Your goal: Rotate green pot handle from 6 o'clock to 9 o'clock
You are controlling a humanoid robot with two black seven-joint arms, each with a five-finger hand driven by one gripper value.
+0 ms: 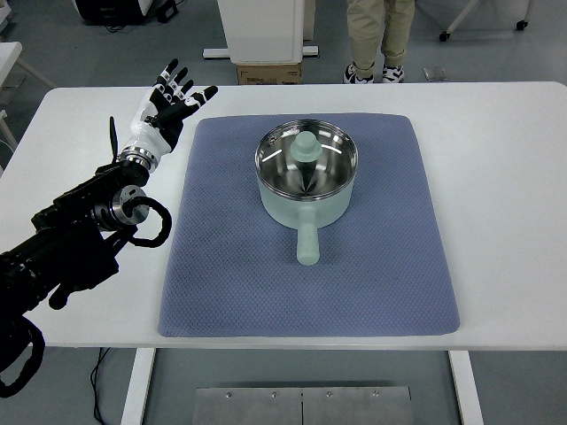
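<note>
Nearest to the robot, the white table (514,221) carries a blue-grey mat (221,283) that covers its middle. The left arm comes in from the lower left edge and reaches up along the left side of the mat.

On the mat, a little beyond its centre, stands the green pot (306,202). Its handle (306,242) points to 6 o'clock, straight toward the robot. A glass lid (306,161) with a green knob (306,145) lies on the pot.

The left hand (170,104) is over the bare table just outside the far left corner of the mat. Its fingers (182,81) are spread apart and they hold nothing. Seen from the hand, the pot lies at about 4 o'clock, well apart from it; nothing touches the pot.

Beyond the table a person's legs (379,35) and shoes show, beside a cardboard box (268,73).
</note>
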